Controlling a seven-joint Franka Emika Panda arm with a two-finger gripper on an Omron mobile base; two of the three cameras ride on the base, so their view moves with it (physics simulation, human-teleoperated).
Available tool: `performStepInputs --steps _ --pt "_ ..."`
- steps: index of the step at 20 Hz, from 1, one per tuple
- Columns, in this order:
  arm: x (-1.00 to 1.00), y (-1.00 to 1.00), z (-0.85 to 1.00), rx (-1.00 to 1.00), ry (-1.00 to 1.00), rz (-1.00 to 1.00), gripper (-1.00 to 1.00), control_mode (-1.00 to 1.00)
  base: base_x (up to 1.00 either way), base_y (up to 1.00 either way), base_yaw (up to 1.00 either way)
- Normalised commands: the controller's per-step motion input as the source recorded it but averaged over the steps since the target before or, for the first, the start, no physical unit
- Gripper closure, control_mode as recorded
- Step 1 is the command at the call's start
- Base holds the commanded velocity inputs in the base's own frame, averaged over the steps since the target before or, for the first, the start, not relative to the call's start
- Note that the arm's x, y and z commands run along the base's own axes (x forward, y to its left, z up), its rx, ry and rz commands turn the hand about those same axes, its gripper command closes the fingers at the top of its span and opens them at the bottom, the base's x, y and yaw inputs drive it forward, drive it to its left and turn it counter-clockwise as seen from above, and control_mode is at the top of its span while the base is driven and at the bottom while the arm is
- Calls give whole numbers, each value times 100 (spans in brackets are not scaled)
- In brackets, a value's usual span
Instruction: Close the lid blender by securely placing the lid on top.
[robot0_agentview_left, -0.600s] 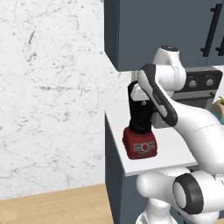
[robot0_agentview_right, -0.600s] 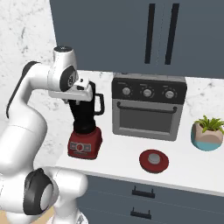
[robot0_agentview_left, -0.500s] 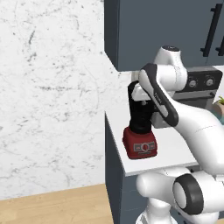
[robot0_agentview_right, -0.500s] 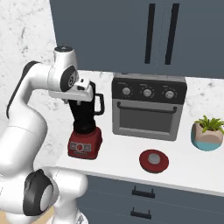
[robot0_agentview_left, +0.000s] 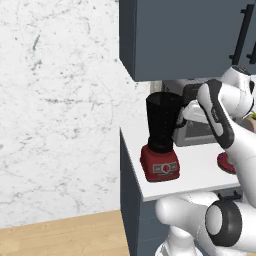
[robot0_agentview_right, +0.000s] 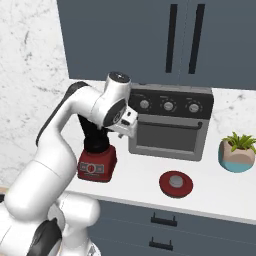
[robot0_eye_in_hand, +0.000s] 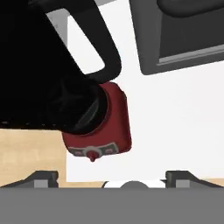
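The lid (robot0_agentview_right: 176, 183) lies flat on the white bench (robot0_agentview_right: 145, 182), grey knob up, in front of the toaster oven (robot0_agentview_right: 170, 121) and well apart from the blender (robot0_agentview_right: 96, 150), which stands near the bench's left end. Its red rim also peeks out behind the arm in the left base view (robot0_agentview_left: 223, 162). Being a round cap, it has no long axis along the bench; its axis runs straight up through the knob, so it is already oriented the way it must sit on the jar.

The blender stands upright on its boxy red base (robot0_agentview_left: 160, 163), button panel facing the robot, jar mouth open, handle toward the oven.

The end effector (robot0_eye_in_hand: 112, 175) hovers just beside the jar's handle, looking down past it at the red base (robot0_eye_in_hand: 98, 129). Its finger tips stand wide apart with nothing between them. From there the lid lies to the robot's right and lower, so the coming move probably calls for a swing rightward and down onto the knob.
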Motion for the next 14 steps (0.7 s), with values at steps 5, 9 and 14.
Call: performStepInputs --steps 5,9,14 --pt "0 -100 -53 4 15 -25 -100 -100 0 0 0" --pt "0 -100 -62 0 23 -32 -100 -100 0 0 0" --pt "3 -100 -67 0 24 -36 -100 -100 0 0 0"
